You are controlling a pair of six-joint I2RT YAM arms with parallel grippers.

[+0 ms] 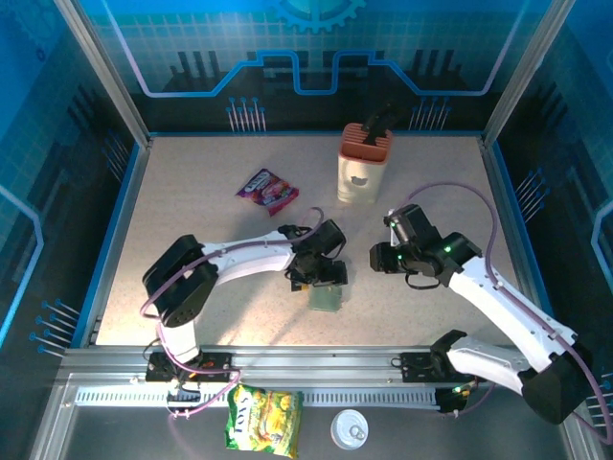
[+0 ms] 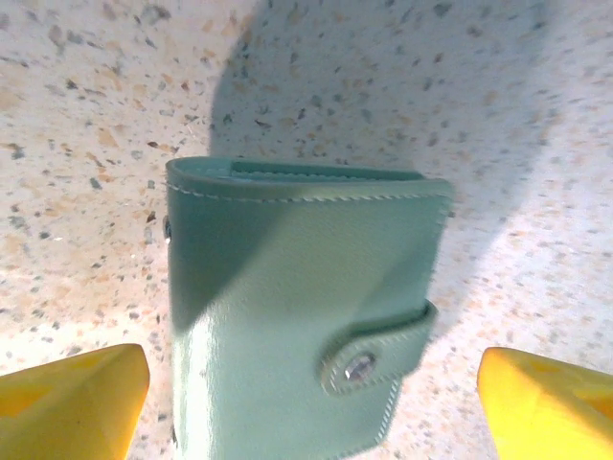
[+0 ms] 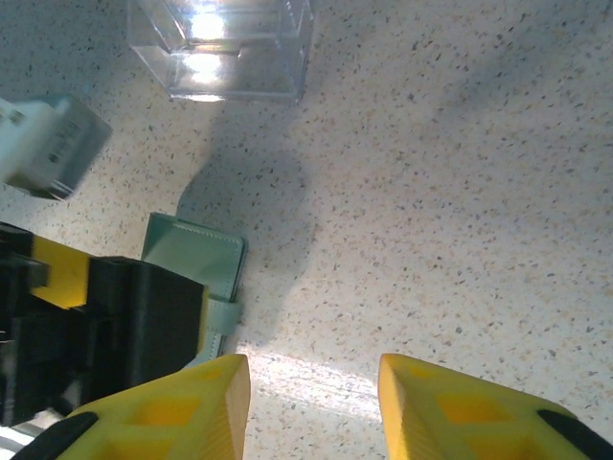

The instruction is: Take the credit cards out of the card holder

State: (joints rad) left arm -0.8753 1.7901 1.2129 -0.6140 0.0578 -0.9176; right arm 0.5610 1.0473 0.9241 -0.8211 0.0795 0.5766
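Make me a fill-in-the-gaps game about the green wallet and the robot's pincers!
1. The card holder lies on the table with its strap snapped ____.
2. The left pincer stands ____, one jaw either side of it.
3. The right pincer holds ____.
Missing words: shut; open; nothing.

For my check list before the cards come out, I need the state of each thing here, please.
card holder: closed, strap snapped shut, flat on the table.
left pincer: open, astride the holder, not touching it.
right pincer: open, holding nothing.
clear box: looks empty.
knife block: upright.
snack packet: lying flat.
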